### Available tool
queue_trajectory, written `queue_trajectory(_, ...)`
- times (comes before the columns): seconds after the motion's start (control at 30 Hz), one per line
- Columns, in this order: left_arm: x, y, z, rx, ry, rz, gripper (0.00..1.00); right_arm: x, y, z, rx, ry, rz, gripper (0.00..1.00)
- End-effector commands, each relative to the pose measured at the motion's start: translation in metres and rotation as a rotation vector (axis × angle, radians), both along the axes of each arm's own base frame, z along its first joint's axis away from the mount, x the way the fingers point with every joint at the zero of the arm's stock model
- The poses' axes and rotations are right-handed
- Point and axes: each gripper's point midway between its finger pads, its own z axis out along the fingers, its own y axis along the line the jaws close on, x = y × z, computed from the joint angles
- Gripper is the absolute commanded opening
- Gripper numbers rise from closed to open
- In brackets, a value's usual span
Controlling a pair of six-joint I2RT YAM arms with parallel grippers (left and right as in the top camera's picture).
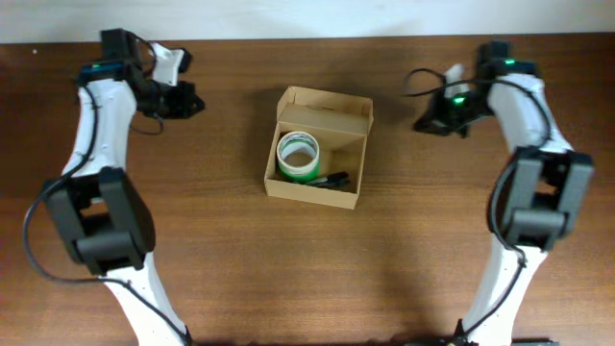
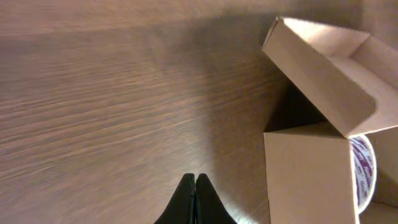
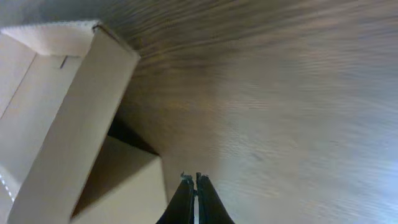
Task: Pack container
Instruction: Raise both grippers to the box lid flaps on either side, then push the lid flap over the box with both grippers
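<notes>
Open tan cardboard box (image 1: 309, 190) on the brown wooden bench (image 1: 211, 279) holds 1 green-white tape roll (image 1: 298, 154); left fingers (image 2: 189, 191), right fingers (image 3: 188, 191) both closed, empty.

Box and tape roll showing only in part

In the left wrist view the box (image 2: 323, 93) is running off the right and bottom edges, its wall hiding most of the tape roll (image 2: 364, 171). In the right wrist view it is running off the left and bottom edges. Overhead, two black marker pens are showing inside.
</notes>
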Motion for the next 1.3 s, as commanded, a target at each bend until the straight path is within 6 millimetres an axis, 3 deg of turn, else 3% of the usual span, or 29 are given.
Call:
queue_trajectory(0.0, 0.000, -0.022, -0.012, -0.045, 0.028, -0.037, 0.02, 0.004, 0.044, -0.006, 0.088, 0.003, 0.045, 0.04)
queue_trajectory(0.2, -0.002, -0.036, -0.032, -0.047, 0.067, -0.062, 0.02, 0.017, 0.080, -0.008, 0.094, -0.078, 0.106, 0.04)
queue_trajectory(0.37, -0.002, -0.046, -0.043, -0.068, 0.099, -0.058, 0.02, 0.022, 0.098, -0.005, 0.095, -0.126, 0.144, 0.04)
queue_trajectory(0.57, 0.001, -0.063, -0.052, -0.106, 0.118, -0.054, 0.02, 0.024, 0.092, -0.011, 0.043, -0.125, 0.134, 0.04)
queue_trajectory(0.87, 0.000, -0.100, -0.083, -0.211, 0.170, -0.093, 0.02, 0.019, 0.089, -0.027, 0.027, -0.068, 0.115, 0.04)
queue_trajectory(1.03, 0.012, -0.118, -0.077, -0.281, 0.124, -0.106, 0.02, 0.017, 0.092, -0.026, 0.051, -0.064, 0.121, 0.04)
queue_trajectory(1.1, 0.016, -0.133, -0.057, -0.397, 0.067, -0.166, 0.02, 0.017, 0.098, -0.022, 0.085, -0.074, 0.138, 0.04)
queue_trajectory(1.27, 0.018, -0.138, -0.046, -0.459, 0.038, -0.193, 0.02, 0.015, 0.117, -0.004, 0.225, -0.160, 0.247, 0.04)
